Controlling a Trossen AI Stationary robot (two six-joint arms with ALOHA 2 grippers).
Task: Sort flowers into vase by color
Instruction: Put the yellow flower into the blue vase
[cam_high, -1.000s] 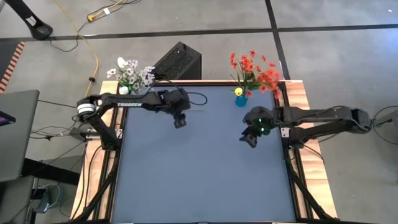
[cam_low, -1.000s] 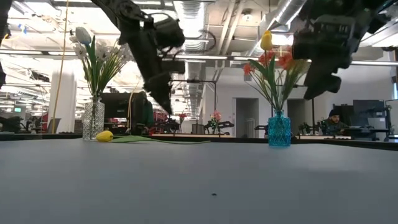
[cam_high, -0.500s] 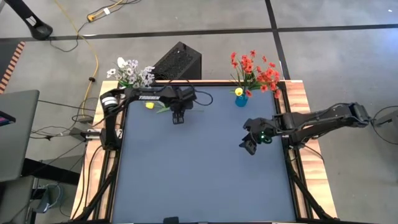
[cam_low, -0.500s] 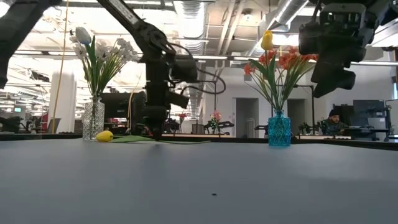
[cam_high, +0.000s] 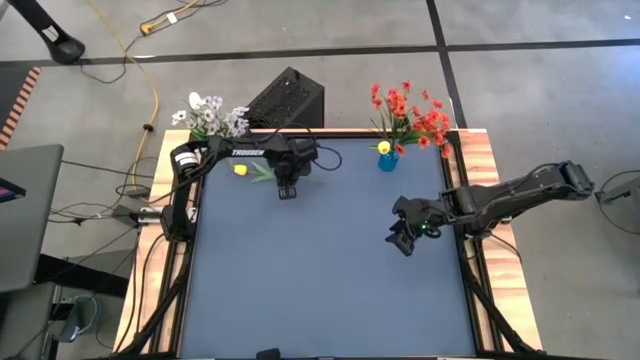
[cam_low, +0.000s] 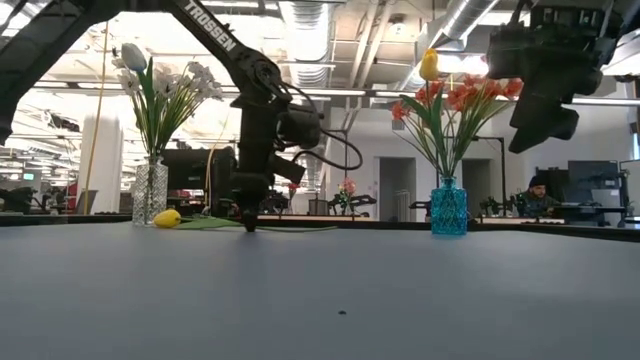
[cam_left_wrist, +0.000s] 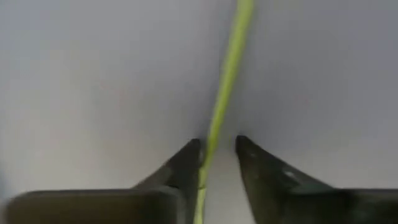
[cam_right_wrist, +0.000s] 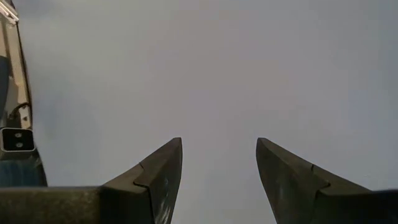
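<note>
Your left gripper (cam_left_wrist: 217, 146) stands on the table (cam_high: 320, 280) near its far edge, fingers (cam_left_wrist: 183, 163) straddling the green stem of the yellow flower (cam_high: 241, 170) lying flat there; one finger seems to touch the stem, but the jaws are not fully shut. Your right gripper (cam_right_wrist: 217, 162) hovers open, well apart.

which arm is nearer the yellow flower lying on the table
Left. The left end effector is down at the table, its fingers straddling the green stem of the yellow flower. The right end effector hangs above the table's right side, well away.
</note>
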